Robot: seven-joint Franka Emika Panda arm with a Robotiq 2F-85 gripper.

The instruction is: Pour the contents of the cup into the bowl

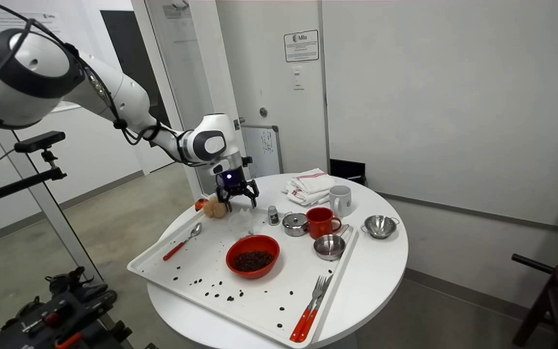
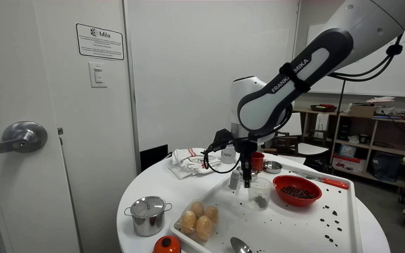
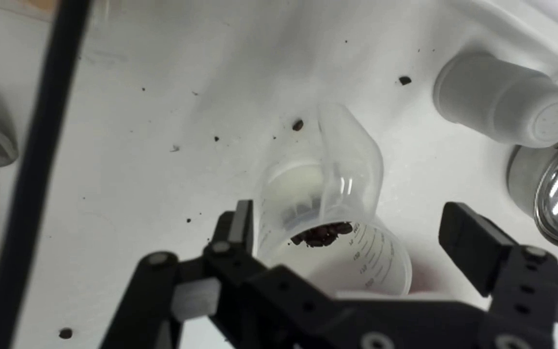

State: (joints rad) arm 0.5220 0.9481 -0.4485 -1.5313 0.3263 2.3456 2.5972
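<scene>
The cup is a clear plastic measuring cup [image 2: 260, 193] with a handle, upright on the white tray, with some dark beans in its bottom. It shows faintly in an exterior view [image 1: 242, 225] and large in the wrist view [image 3: 351, 179]. The wide red bowl [image 1: 254, 274] stands close to the cup and holds many dark beans; it also shows in an exterior view [image 2: 295, 201]. My gripper [image 3: 351, 225] is open and empty, pointing down. In both exterior views [image 1: 241, 206] [image 2: 247, 184] its fingertips are near the cup's rim, on the handle side. No contact is visible.
A grey shaker [image 2: 234, 179], a small lidded pot [image 1: 295, 224] and a red mug [image 1: 320, 222] stand near the cup. A pack of eggs [image 2: 202, 221] and a spoon [image 1: 182, 242] lie on the tray [image 1: 187, 291]. A fork and knife [image 1: 310, 310] lie along its edge.
</scene>
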